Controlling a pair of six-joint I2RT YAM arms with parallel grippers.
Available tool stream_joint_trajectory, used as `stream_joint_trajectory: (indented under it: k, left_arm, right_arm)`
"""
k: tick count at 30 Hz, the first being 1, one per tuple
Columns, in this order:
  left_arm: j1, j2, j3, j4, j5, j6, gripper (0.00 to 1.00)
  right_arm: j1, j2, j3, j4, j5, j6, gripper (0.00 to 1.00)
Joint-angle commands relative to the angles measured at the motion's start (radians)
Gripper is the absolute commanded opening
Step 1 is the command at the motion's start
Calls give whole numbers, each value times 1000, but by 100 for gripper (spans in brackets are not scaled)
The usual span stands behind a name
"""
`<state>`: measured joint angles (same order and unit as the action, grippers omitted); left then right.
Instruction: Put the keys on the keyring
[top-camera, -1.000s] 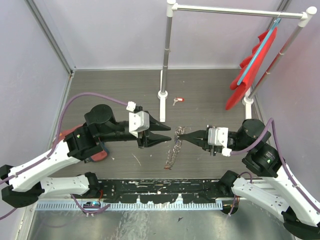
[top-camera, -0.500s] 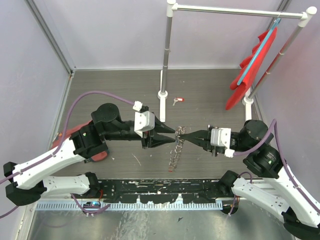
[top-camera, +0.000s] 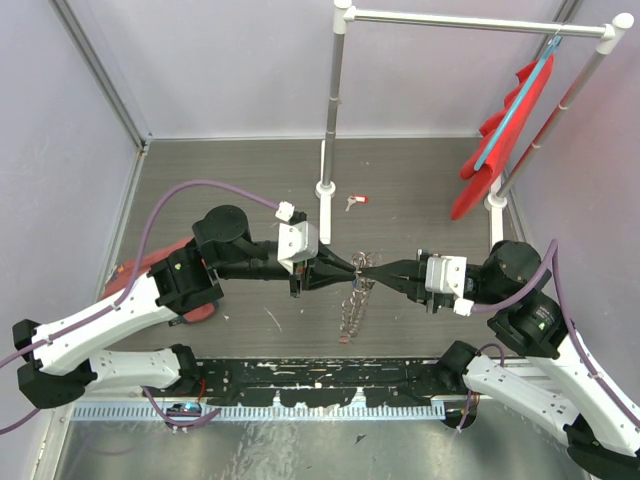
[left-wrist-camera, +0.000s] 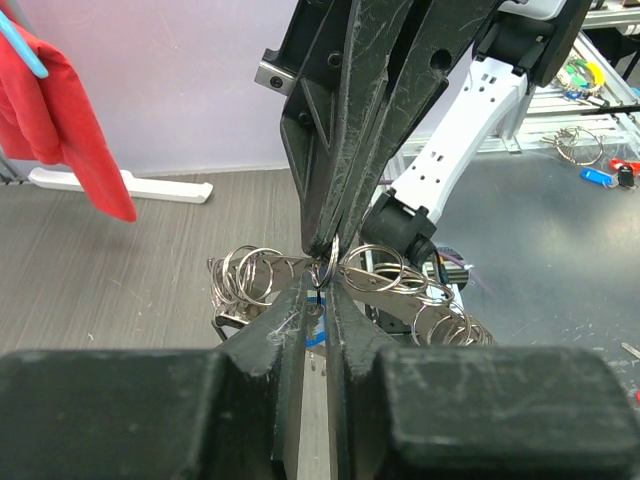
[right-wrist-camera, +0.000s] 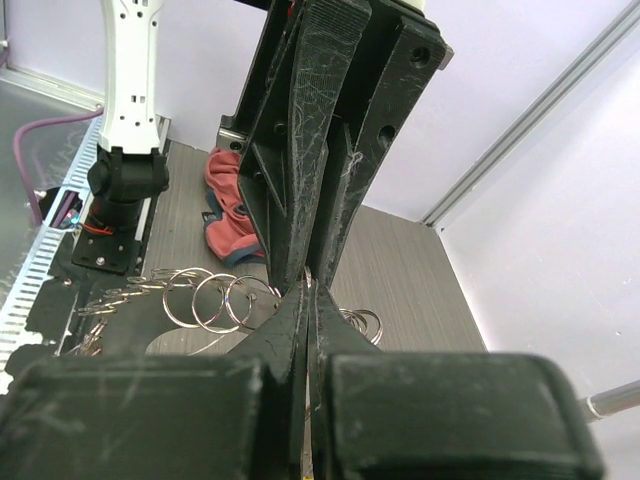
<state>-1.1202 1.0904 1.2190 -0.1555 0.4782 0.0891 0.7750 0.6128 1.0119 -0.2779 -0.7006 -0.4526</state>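
Observation:
The keyring (top-camera: 353, 298) is a bunch of linked silver rings, held up above the table between both grippers with its lower part hanging down. My right gripper (top-camera: 368, 270) is shut on one of its small rings. My left gripper (top-camera: 352, 268) meets it tip to tip, jaws drawn to a narrow gap with a small ring (left-wrist-camera: 325, 268) between the tips. In the left wrist view (left-wrist-camera: 318, 285) the rings (left-wrist-camera: 385, 272) fan out to both sides. In the right wrist view (right-wrist-camera: 306, 292) the rings (right-wrist-camera: 215, 297) hang left of my fingers. One red-headed key (top-camera: 357, 200) lies on the table by the rack base.
A metal clothes rack (top-camera: 333, 110) stands at the back, with a red garment (top-camera: 500, 130) on a hanger at the right. A red cloth (top-camera: 150, 268) lies under the left arm. A perforated rail (top-camera: 320, 375) runs along the near edge.
My left gripper has moved right to the keyring and its jaws have closed from partly open to a narrow gap. The right gripper has shifted slightly right, still holding the keyring up.

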Motion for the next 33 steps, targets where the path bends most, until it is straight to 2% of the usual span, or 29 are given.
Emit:
stream_joint_trajectory:
  k: [1,5,8,12,21,23,27,33]
  left_arm:
    - [-3,-3,-7,54,6,-11,18]
    - [-3,-3,-7,61,9,-15,19]
    - [-2,-2,-7,65,10,-17,26]
    - [-2,-3,-6,66,13,-18,27]
    - [-2,4,1,66,14,-20,14]
    - [-2,4,3,66,14,-20,13]
    - [-3,1,4,66,11,-20,23]
    - [-2,0,2,66,10,-20,24]
  right_arm:
    - [1,-13,33,101,1,12,1]
    - [0,-16,29,101,9,12,1]
    - [0,-19,28,100,19,12,1]
    - [0,-22,27,98,31,11,1]
    - [0,-18,28,94,27,10,1]
    - [0,-16,26,87,27,7,1]
    - [0,-12,25,79,35,3,1]
    - [0,-12,25,76,58,3,1]
